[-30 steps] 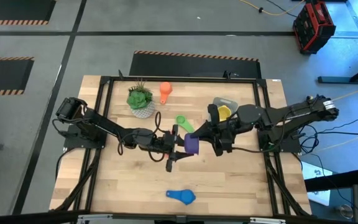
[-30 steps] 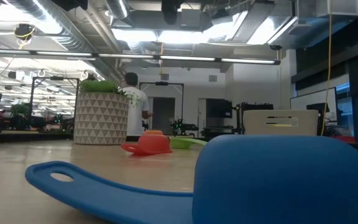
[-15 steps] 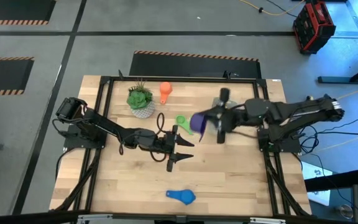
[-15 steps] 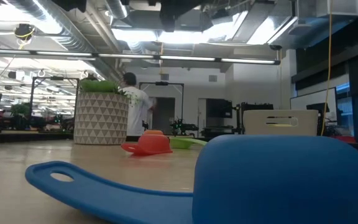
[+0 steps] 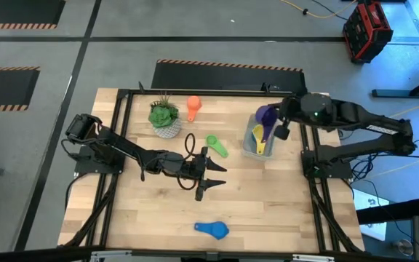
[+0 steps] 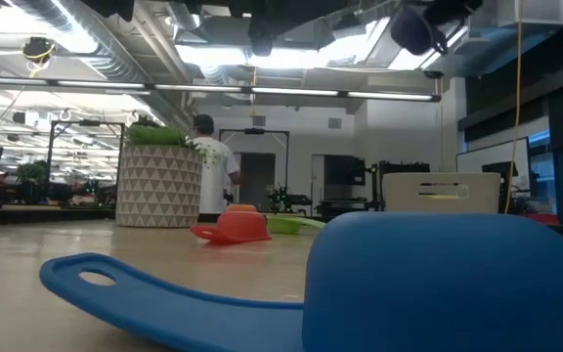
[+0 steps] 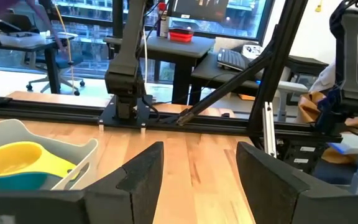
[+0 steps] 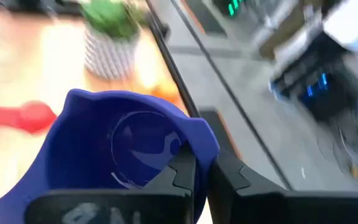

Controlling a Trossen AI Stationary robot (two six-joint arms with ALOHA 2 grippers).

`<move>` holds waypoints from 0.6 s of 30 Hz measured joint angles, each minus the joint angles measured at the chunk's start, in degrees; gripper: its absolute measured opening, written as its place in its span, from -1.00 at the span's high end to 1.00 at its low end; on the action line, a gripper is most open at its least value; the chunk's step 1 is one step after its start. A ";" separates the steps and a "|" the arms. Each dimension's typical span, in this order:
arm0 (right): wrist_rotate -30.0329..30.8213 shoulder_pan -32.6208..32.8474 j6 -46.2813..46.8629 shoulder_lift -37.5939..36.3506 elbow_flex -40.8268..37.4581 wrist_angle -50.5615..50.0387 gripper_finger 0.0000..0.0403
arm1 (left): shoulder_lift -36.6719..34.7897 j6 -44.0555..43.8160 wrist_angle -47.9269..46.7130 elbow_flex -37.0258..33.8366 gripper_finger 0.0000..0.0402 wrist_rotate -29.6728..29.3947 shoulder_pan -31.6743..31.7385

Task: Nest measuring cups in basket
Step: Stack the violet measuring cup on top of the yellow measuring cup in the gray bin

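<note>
Right gripper (image 5: 273, 124): we hold the purple cup (image 5: 266, 115) by its rim, fingers pinched on the wall, above the far end of the basket (image 5: 250, 149). A second ago we had it near the table's middle, right beside the left gripper; since then we have swung it right and far, over the basket.

Left gripper (image 5: 208, 175): well above the middle of the table (image 5: 268, 211), fingers part open and holding nothing. It has not moved in the last second, so we judge its part in passing the purple cup is done.

Basket: on the right side of the table. Inside, a yellow cup (image 5: 260, 134) sits in a teal cup (image 7: 8, 180), already nested.

Purple cup in the right wrist view (image 8: 126, 149): mouth open toward the camera, clamped at the edge. It is not yet in the basket.

Loose cups: green cup (image 5: 217, 145) left of the basket, orange cup (image 5: 193, 106) at the far edge beside the plant (image 5: 165, 118), blue cup (image 5: 213, 229) at the near edge. A red cup (image 8: 17, 116) shows in the right wrist view; we cannot place it on the table.

Meaning for the task: we think lowering and releasing the purple cup comes next. Whether it fits over the yellow one we cannot tell.
</note>
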 joint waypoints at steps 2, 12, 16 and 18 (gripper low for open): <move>-0.36 -2.39 1.79 0.04 0.00 -3.02 0.88 | 0.00 0.00 -0.01 0.00 0.03 0.00 0.00; -9.71 -11.45 4.38 4.65 0.00 -5.25 0.88 | 0.00 0.33 0.06 0.00 0.03 0.02 0.00; -13.27 -13.81 4.36 7.92 0.00 -6.11 0.88 | 0.00 0.35 0.07 0.00 0.03 0.04 -0.02; -14.93 -15.00 4.34 9.68 0.00 -7.61 0.88 | 0.00 0.35 0.08 0.00 0.03 0.04 -0.02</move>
